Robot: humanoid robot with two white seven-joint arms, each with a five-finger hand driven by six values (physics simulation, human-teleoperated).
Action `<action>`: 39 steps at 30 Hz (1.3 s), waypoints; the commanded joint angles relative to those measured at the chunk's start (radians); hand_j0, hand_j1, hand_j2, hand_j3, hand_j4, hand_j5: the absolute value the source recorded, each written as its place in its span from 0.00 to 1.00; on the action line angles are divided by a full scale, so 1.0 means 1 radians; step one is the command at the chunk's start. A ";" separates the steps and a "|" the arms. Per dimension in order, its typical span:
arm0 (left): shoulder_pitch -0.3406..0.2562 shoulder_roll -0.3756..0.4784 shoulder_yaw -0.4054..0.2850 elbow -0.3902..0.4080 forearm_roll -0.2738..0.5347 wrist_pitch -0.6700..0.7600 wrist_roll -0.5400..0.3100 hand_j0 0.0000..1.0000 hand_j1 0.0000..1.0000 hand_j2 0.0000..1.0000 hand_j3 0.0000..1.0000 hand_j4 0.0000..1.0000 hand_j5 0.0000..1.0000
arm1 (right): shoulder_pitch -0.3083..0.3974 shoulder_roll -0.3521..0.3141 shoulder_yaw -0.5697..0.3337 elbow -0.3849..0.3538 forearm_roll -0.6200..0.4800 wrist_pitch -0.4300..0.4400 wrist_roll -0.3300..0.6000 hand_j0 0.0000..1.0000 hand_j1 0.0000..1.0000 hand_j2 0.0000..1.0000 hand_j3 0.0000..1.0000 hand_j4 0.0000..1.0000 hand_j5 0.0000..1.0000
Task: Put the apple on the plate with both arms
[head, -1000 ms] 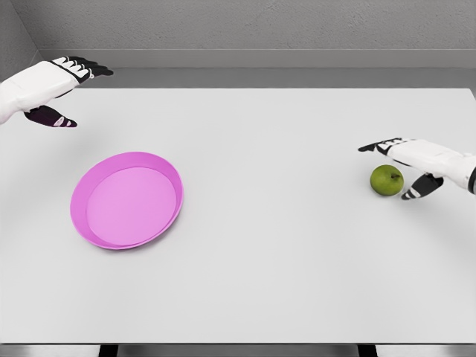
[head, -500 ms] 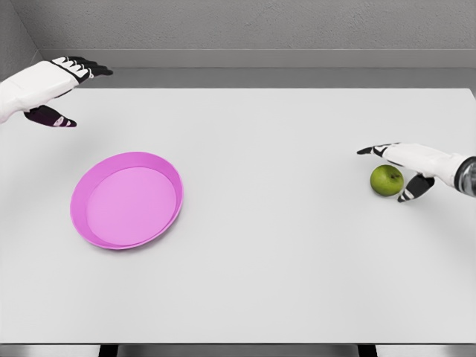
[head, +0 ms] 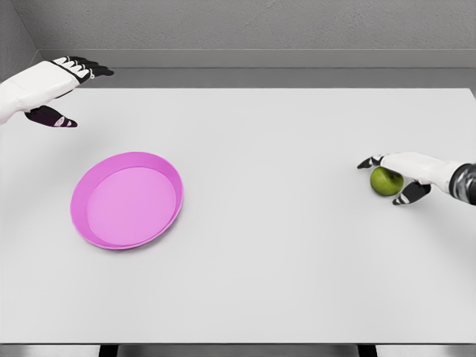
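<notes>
Nearest you on the left lies the pink plate (head: 126,199), a shallow dish with a raised rim, sitting flat on the white table (head: 282,245) and holding nothing. Further in, at the right edge, your right hand (head: 399,176) is draped over the green apple (head: 384,181), fingers arched across the top and the thumb tucked low on the near side; they look to be wrapping the fruit, though you cannot tell from here whether the grip is tight or only resting. The apple sits on the tabletop, well apart from the plate, with the whole middle of the table between them. Judge it as light, hard and round with a smooth, waxy skin, so it should roll if nudged and could slip from a shallow pinch; take it around its widest part with fingers and thumb on opposite sides, rather than from the crown alone. The tabletop is smooth, flat and matte, offering nothing to stop a rolling fruit. At the far left corner your left hand (head: 50,91) hovers with fingers extended and relaxed, holding nothing. Beyond the table's far edge stands a plain grey wall (head: 253,26).
</notes>
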 commanded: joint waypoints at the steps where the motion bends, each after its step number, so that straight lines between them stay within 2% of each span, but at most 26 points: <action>1: 0.000 0.001 0.001 -0.001 0.006 0.001 0.002 1.00 1.00 1.00 1.00 1.00 1.00 | -0.002 -0.002 0.007 -0.001 -0.001 -0.002 0.000 0.76 0.76 0.76 0.76 0.76 0.76; 4: 0.000 0.001 0.000 -0.002 0.006 0.001 0.000 1.00 1.00 1.00 1.00 1.00 1.00 | -0.002 -0.002 0.007 -0.004 -0.001 -0.005 0.024 0.60 0.60 0.60 0.60 0.60 0.60; 9: 0.000 0.001 0.000 -0.002 0.006 0.001 0.000 1.00 1.00 1.00 1.00 1.00 1.00 | -0.002 -0.002 0.005 -0.007 -0.001 -0.007 0.026 0.52 0.52 0.52 0.52 0.52 0.52; 23: 0.000 0.001 0.000 -0.002 0.005 0.001 0.000 1.00 1.00 1.00 1.00 1.00 1.00 | -0.044 -0.002 -0.005 -0.049 -0.001 -0.002 0.026 0.50 0.50 0.50 0.50 0.50 0.50; 27: 0.000 0.001 0.000 -0.002 0.005 0.001 0.000 1.00 1.00 1.00 1.00 1.00 1.00 | -0.051 -0.001 -0.005 -0.107 -0.001 0.004 0.024 0.50 0.50 0.50 0.50 0.50 0.50; 28: 0.000 0.001 0.000 -0.002 0.005 0.001 0.000 1.00 1.00 1.00 1.00 1.00 1.00 | -0.051 0.024 -0.005 -0.119 -0.001 0.004 0.026 0.50 0.50 0.50 0.50 0.50 0.50; 31: 0.000 0.001 0.000 -0.002 0.005 0.001 0.000 1.00 1.00 1.00 1.00 1.00 1.00 | -0.058 0.044 -0.004 -0.162 -0.001 -0.005 0.026 0.50 0.50 0.50 0.50 0.50 0.50; 39: 0.000 0.001 0.000 -0.002 0.005 0.001 0.000 1.00 1.00 1.00 1.00 1.00 1.00 | -0.058 0.160 0.008 -0.208 -0.001 -0.010 0.027 0.50 0.50 0.50 0.50 0.50 0.50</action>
